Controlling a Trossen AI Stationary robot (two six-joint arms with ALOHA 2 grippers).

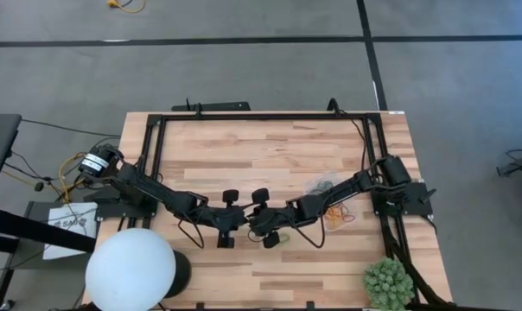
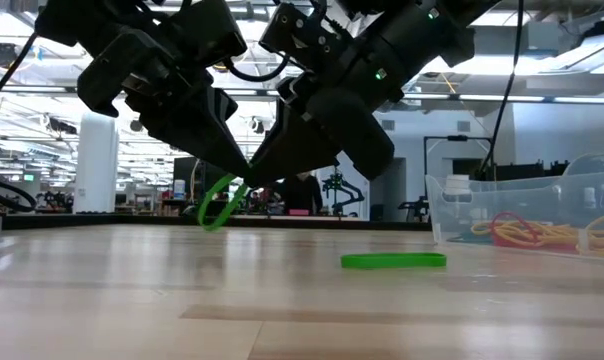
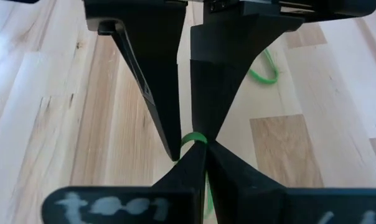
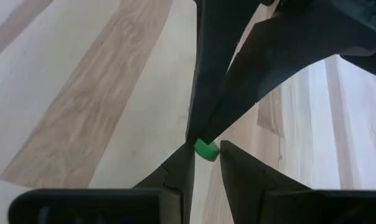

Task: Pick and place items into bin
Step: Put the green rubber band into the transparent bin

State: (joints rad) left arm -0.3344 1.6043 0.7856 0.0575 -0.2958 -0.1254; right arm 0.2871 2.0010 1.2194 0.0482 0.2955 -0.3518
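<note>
Grippers meet tip to tip above the middle of the bench, a little toward its front edge. The left gripper has its fingers fully closed, pinching a green band that hangs as a loop off the bench surface. The right gripper faces it from the other side, its fingers drawn narrowly together with the same green band at their tips but not yet gripped, so only the left gripper has hold of the loop. From above, the two dark arms reach in from the left and right edges of the bench and come together near its centre, the left gripper and right gripper just beside each other.

A second green band lies flat on the bench, apart from the grippers and near the bin. In the left wrist view it shows as a green loop on the wood beyond the fingers.

The bin, clear-walled, stands toward the right edge of the bench beneath the right arm, holding a tangle of red and yellow-orange bands. A spiky green plant sits at the front right corner and a white globe at the front left corner.
</note>
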